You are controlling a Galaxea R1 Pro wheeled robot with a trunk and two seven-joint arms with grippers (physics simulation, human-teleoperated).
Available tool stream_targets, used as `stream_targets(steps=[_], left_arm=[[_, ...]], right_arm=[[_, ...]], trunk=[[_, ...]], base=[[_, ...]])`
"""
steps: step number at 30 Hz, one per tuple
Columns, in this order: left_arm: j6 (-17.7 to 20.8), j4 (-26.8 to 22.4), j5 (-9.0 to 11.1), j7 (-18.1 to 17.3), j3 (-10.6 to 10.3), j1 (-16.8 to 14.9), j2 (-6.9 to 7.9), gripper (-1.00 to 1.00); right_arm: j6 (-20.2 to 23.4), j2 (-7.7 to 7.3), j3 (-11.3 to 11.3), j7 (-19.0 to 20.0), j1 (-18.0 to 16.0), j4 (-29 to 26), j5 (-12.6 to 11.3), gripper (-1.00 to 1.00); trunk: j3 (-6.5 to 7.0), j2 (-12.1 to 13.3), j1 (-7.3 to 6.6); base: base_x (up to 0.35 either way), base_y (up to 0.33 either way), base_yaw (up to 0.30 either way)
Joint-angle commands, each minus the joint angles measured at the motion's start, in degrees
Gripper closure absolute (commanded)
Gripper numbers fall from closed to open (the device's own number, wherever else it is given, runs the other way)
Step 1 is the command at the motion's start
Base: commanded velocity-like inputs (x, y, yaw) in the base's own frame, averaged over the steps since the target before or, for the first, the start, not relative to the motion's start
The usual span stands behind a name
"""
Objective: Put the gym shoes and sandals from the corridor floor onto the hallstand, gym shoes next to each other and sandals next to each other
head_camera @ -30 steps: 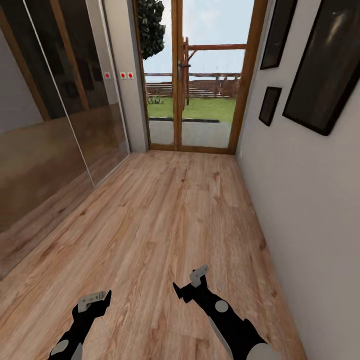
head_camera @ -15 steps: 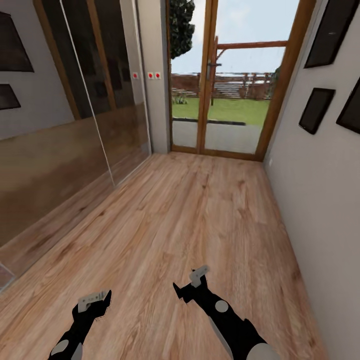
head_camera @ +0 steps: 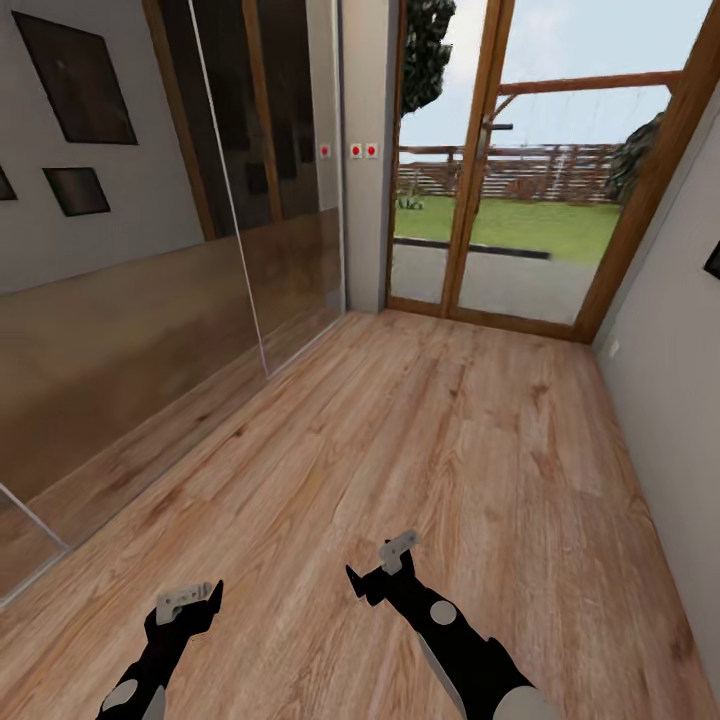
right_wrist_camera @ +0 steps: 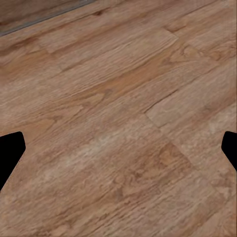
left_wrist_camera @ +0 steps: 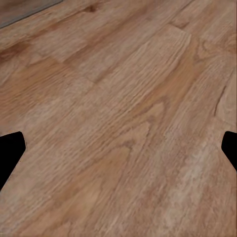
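Both grippers hang low and empty over the corridor floor (head_camera: 400,440), the left gripper (head_camera: 185,605) and right gripper (head_camera: 385,568) each with fingers spread apart (the wrist views catch dark fingertips at opposite edges, bare planks between). Ahead of them stands a glazed wooden door (head_camera: 520,200); off the left gripper's side runs a mirrored wall (head_camera: 150,330). Shoes, sandals and rack lie out of sight. The robot appears to be searching; next it must find the footwear.

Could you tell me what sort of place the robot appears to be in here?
Most likely a home's entrance corridor: a narrow strip of wood-plank floor runs to a glazed wooden door that looks onto a lawn, with mirrored sliding panels along one wall and dark framed pictures reflected in them.
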Motion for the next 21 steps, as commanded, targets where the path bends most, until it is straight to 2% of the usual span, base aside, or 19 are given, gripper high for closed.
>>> stream_targets(steps=[1,21], left_arm=[[-0.2,0.05,-0.44,-0.45,0.48,-0.07,-0.06,-1.0],[-0.28,0.05,-0.44,-0.49,0.48,0.1,0.0,-1.0]], right_arm=[[-0.22,-0.01,-0.1,0.04,-0.02,0.02,0.58,-1.0],[-0.3,-0.04,-0.24,0.01,-0.02,0.09,0.57,-1.0]], trunk=[[-0.05,-0.02,0.02],[-0.05,-0.02,0.02]], base=[[0.334,-0.05,0.278],[0.287,-0.129,0.277]])
